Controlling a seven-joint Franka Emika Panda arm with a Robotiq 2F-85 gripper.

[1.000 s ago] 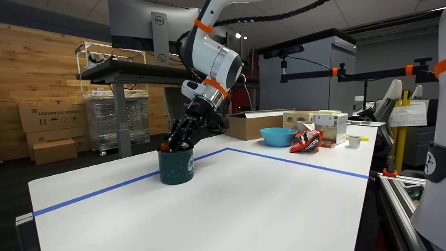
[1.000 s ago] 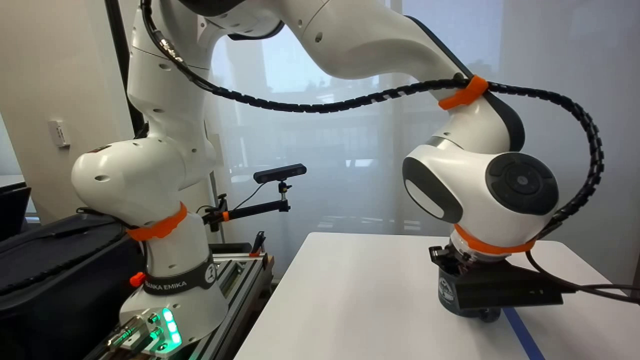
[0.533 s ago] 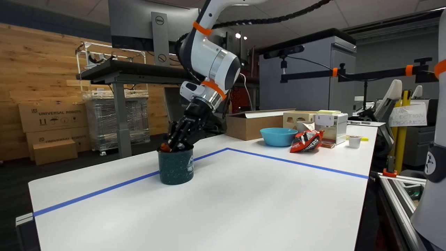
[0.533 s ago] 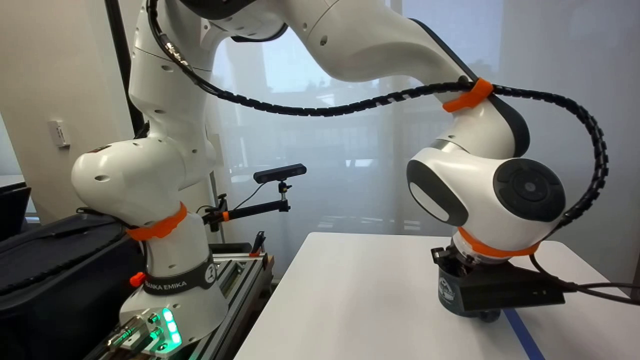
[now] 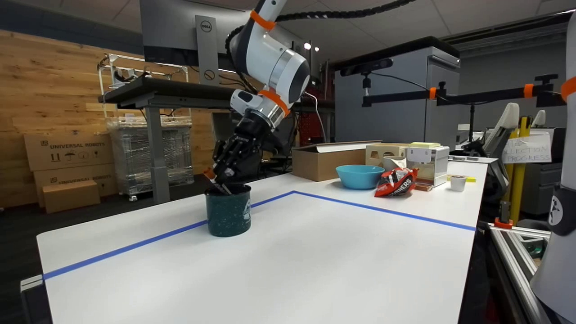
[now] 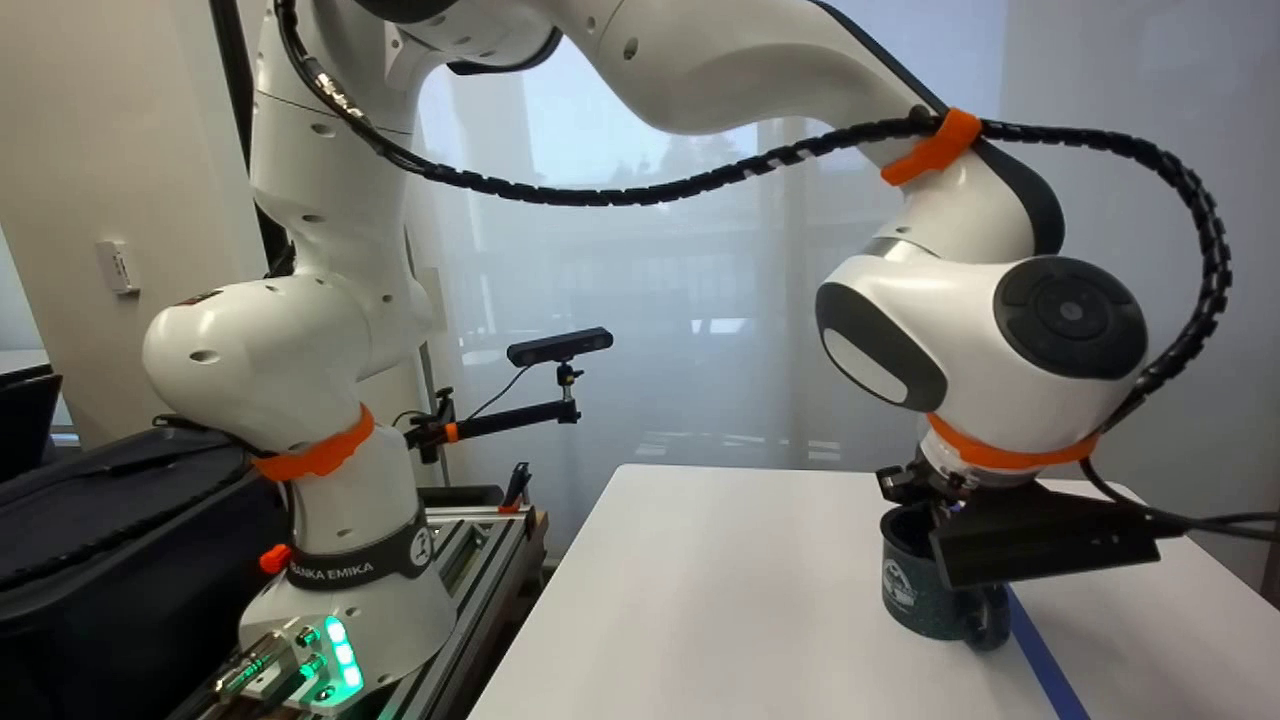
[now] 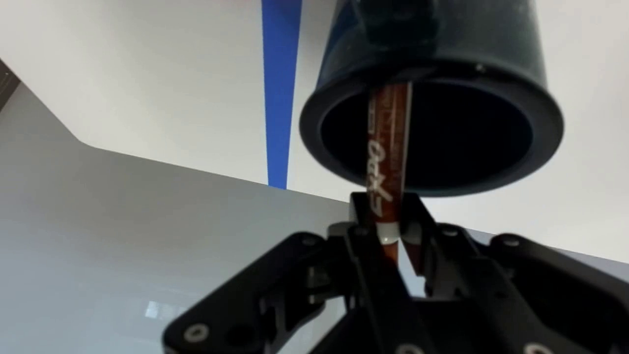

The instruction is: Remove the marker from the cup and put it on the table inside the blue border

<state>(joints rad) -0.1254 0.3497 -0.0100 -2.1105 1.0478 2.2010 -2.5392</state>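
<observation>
In the wrist view, blue tape (image 7: pixel 281 93) crossed the white table (image 7: pixel 147 98) left of centre. At mid-frame the gripper (image 7: pixel 386 210) was clamped on the marker (image 7: pixel 389 152), its jaws pressing from either side near the white band; the red-brown barrel ran up the frame from there, its far end inside the mouth of the dark green cup (image 7: pixel 491 39) at upper right. Whether that end touched the cup's inside could not be told. In an exterior view, cardboard boxes (image 5: pixel 72 157) were stacked at the far left; left of centre, the marker's orange end stuck out beside the gripper, above the cup, which stood upright on the inner side of the tape, just beside it. Farther right, beyond the tape, came a brown carton (image 5: pixel 330 165), a blue bowl (image 5: pixel 360 178), a red bag (image 5: pixel 396 183) and a small white tub (image 5: pixel 458 183). In an exterior view, the robot's base (image 6: pixel 350 600) stood at lower left, the cup at lower right.
</observation>
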